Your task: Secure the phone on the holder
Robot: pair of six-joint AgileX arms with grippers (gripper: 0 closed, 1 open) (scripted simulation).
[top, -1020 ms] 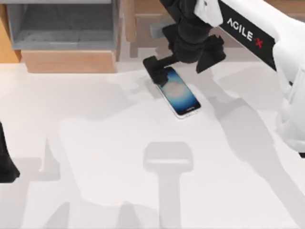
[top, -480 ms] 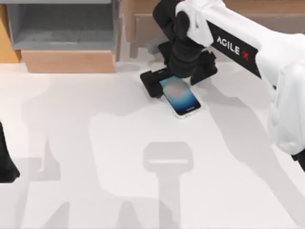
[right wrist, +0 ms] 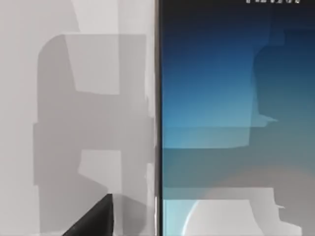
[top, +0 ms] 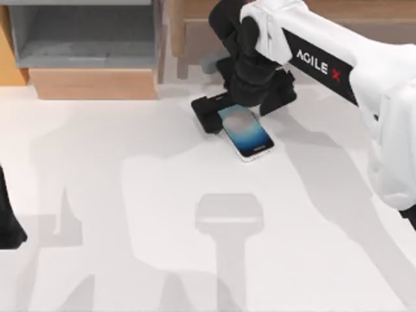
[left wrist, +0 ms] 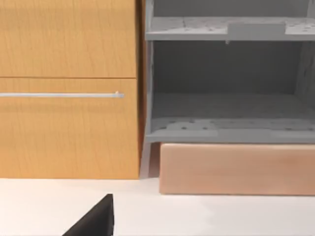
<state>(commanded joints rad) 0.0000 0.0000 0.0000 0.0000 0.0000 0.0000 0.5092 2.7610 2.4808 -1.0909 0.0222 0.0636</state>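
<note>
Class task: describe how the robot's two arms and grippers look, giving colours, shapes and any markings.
The right arm has a white shell lettered "AGILE X" in white on a black band, the X red, and a black wrist and gripper. The left arm shows as a black shape at the table's left edge.

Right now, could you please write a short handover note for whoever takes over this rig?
Right gripper: low over the far end of the phone, near the table's back edge; whether it grips cannot be told.
Left arm: parked at the table's left edge.
Phone: lying flat and screen up on the white table, slightly right of centre, its screen close under the right wrist camera.
Holder: pale grey, near the front centre of the table, apart from the phone.
Done: right arm is at the phone.
Left: grasp, lift, carry to the holder, seat the phone.
</note>
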